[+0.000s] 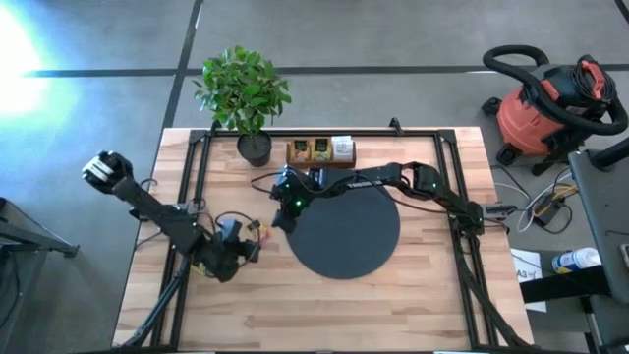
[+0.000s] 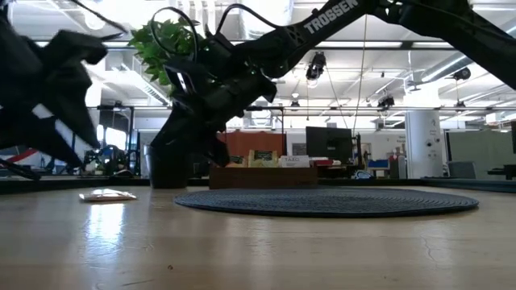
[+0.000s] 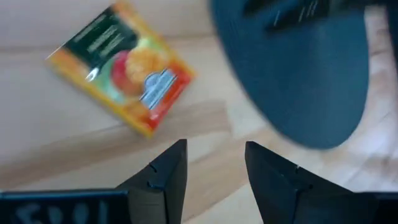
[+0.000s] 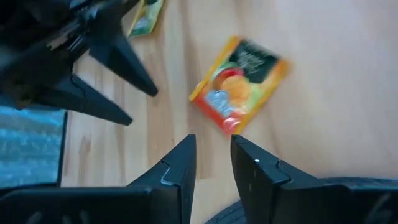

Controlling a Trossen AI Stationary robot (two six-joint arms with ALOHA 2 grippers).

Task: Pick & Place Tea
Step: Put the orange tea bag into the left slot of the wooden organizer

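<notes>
Left wrist view: tea sachet flat beside black disc.

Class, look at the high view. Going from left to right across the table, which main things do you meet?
Left gripper → tea sachet → right gripper → black disc.

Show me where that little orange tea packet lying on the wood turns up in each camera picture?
High view: the orange tea packet is a small speck left of the black disc, between the two grippers.
Low view: a flat sliver on the table, left of the disc.
Left wrist view: upper left, beyond the open left gripper.
Right wrist view: centre, beyond the right gripper.
Shared landmark: the black disc's edge.
</notes>
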